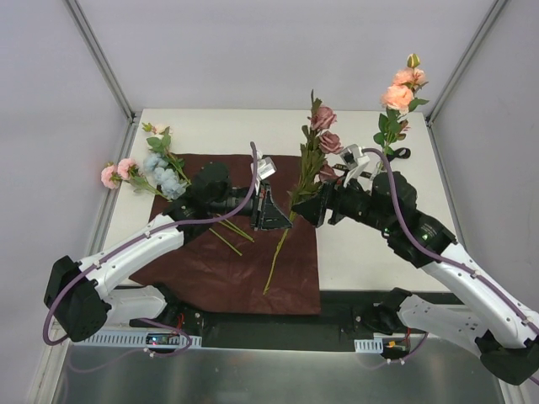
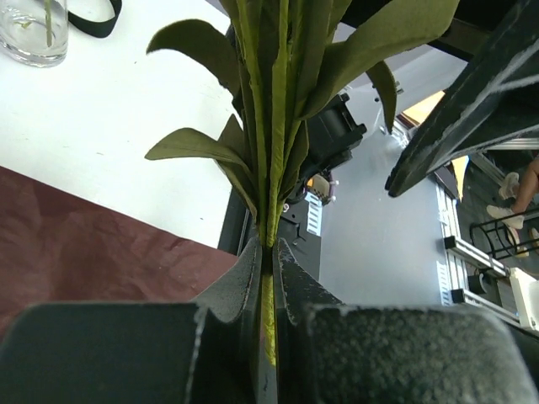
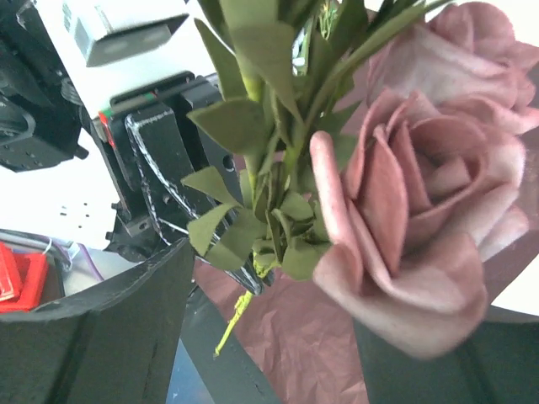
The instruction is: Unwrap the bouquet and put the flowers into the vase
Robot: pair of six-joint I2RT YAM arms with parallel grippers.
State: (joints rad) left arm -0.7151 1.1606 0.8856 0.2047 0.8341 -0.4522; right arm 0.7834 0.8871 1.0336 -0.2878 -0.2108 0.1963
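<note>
My left gripper [image 1: 274,212] [image 2: 269,246] is shut on the green stem of a mauve rose flower [image 1: 324,119], held tilted above the table. The stem's lower end hangs over the spread dark red paper [image 1: 210,265]. My right gripper [image 1: 308,207] [image 3: 269,286] stands open on either side of the same flower, with its leaves and a mauve rose [image 3: 413,210] between the fingers. The clear vase [image 2: 34,32] holds one stem. In the top view the right arm mostly hides the vase, and a peach rose flower [image 1: 402,88] rises from that spot.
Pink roses [image 1: 115,172] and pale blue blossoms [image 1: 164,177] lie at the paper's left corner. Loose green stems [image 1: 232,231] lie on the paper. A black ribbon [image 1: 397,154] [image 2: 93,21] lies beside the vase. Grey walls close in the table.
</note>
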